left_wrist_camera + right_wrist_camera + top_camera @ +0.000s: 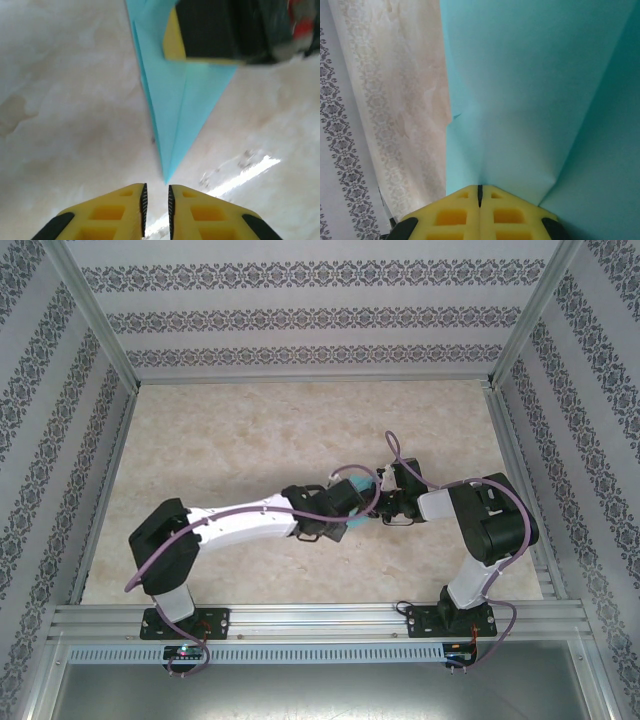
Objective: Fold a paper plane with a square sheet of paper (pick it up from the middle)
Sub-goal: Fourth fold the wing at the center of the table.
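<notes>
Our right gripper [480, 189] is clenched, its yellow fingers pinching the wide end of the paper plane [530, 90], whose turquoise folds fan out ahead of it. Our left gripper [156, 192] stands only a slit apart and holds nothing. The plane's pointed nose ends just in front of its tips, over the marbled table [60, 100]; whether the nose touches the table we cannot tell. We judge the risks from here thus: a left pinch closing beside the nose would bend or crumple it, and pulling against the right grip could tear the thin paper or spring the creases open. We see no container here.
</notes>
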